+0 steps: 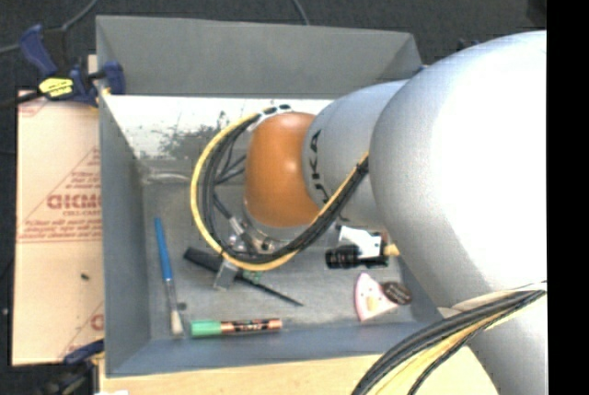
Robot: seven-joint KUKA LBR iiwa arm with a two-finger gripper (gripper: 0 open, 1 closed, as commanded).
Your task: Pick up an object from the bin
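Camera view: claw (230,266) sits low at centre-left of the bin (122,227) floor, directly over a thin black stick-like tool (273,291) lying diagonally, its tail poking out to the lower right. Claw opening: can't tell, it's under the orange wrist cover (276,168). Blue pen (163,260) lies left, green-and-copper marker (235,326) just below.

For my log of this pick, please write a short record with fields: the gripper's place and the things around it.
bin: grey metal bin
gripper: low over the floor, left of centre
nearest: flat black piece and thin black stick
left wall: long blue pen-like rod
front wall: green and brown marker, lying flat
right: pink and white rounded piece
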